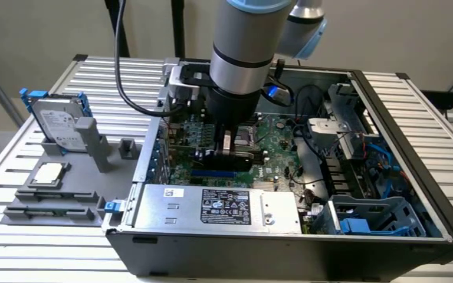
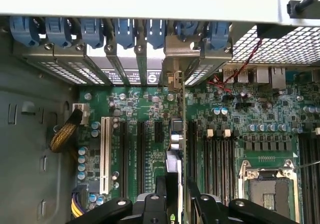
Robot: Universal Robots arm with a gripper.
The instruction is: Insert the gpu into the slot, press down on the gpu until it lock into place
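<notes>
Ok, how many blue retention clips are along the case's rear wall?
7, in one row along the case's rear wall: first blue clip, then second, third, fourth, fifth, sixth, seventh. The gpu bracket lines up near the sixth; more may lie out of frame.

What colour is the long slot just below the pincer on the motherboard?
Bright blue. The slot shows best in the exterior view.

Beside gpu [image 2: 173, 161], power supply [image 1: 219, 206] close; cable bundle [image 1: 311, 162] crowds exterior view's right; room open above motherboard [image 1: 278, 137].
</notes>
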